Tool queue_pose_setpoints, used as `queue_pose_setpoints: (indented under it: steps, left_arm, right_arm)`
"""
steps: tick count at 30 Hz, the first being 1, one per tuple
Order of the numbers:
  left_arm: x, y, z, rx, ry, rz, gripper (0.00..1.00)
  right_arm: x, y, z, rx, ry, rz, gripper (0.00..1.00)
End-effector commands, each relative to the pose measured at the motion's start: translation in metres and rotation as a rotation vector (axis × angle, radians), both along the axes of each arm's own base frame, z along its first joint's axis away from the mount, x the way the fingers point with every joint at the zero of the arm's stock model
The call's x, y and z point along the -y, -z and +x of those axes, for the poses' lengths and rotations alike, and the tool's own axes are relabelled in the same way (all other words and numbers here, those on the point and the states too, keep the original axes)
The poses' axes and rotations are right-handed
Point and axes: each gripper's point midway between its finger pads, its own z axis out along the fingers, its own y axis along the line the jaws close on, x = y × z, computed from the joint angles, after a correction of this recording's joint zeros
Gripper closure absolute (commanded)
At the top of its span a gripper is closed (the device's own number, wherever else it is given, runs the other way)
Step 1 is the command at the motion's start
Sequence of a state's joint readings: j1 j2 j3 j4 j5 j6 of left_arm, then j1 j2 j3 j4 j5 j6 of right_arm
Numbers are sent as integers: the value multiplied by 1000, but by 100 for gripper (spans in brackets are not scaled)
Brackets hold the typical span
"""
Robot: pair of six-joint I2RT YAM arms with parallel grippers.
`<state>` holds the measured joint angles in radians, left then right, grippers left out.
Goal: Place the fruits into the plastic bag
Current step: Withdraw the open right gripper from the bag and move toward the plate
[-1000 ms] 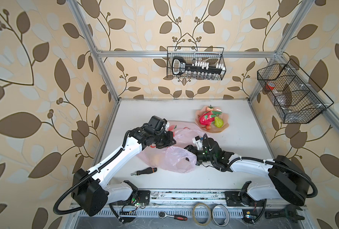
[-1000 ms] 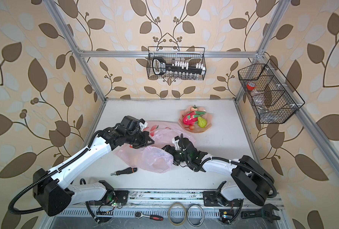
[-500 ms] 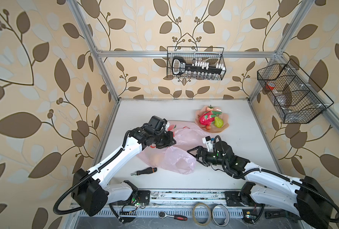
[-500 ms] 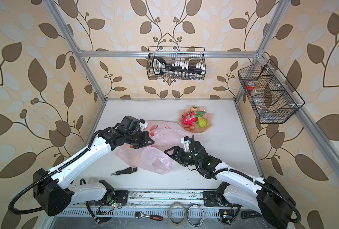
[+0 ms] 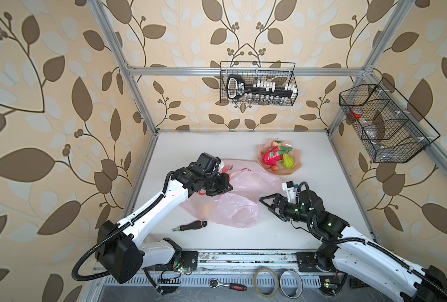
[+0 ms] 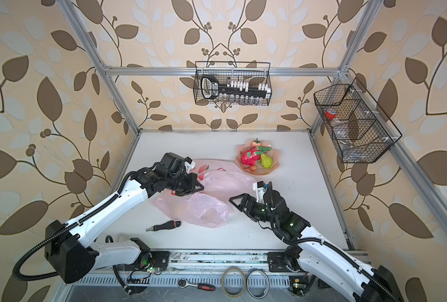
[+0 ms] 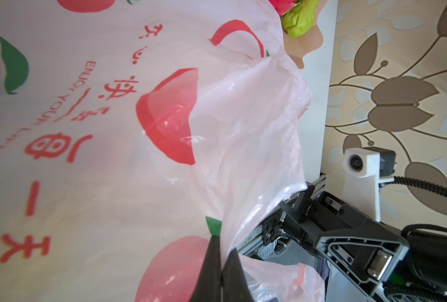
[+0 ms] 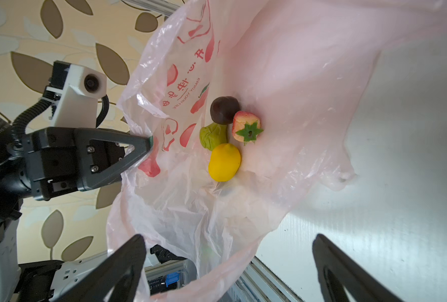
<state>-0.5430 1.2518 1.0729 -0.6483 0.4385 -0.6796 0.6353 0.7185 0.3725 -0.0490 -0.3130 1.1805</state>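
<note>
While the left claw (image 7: 222, 252) is clamped on the rim of the plastic bag (image 5: 239, 211), the right claw (image 8: 229, 238) gapes wide and empty before its mouth.
Inside the bag, on the desk (image 5: 217, 240), lie a plum (image 8: 224, 109), strawberry (image 8: 246, 128), pear (image 8: 213, 136) and lemon (image 8: 224, 162); the dragon fruit (image 5: 272, 157) sits on the plate (image 5: 297, 168).

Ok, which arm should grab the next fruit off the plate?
Right. The right hand is open and empty, on the plate's side of the table. The left hand is shut on the bag, holding its mouth open.
</note>
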Motion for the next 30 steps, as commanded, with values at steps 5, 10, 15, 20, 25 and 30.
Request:
queue_pose_setpoints:
  steps: [5,10,15,20,25,30]
  left_arm:
    - [6,-19,5,55,24,-33,100]
    - [6,-18,5,52,25,-30,100]
    - [5,-17,4,48,25,-27,100]
    - [5,-18,2,48,28,-26,100]
    - [3,-17,1,46,25,-22,100]
    - [1,-16,-2,46,19,-20,100]
  right_arm:
    - [36,18,-7,-56,83,-64,0]
    - [50,18,-8,-67,109,-60,0]
    - [59,17,-5,-75,126,-57,0]
    - [66,13,0,-74,134,-65,0]
    - [75,8,6,-70,145,-77,0]
    - [86,4,13,-70,162,-89,0]
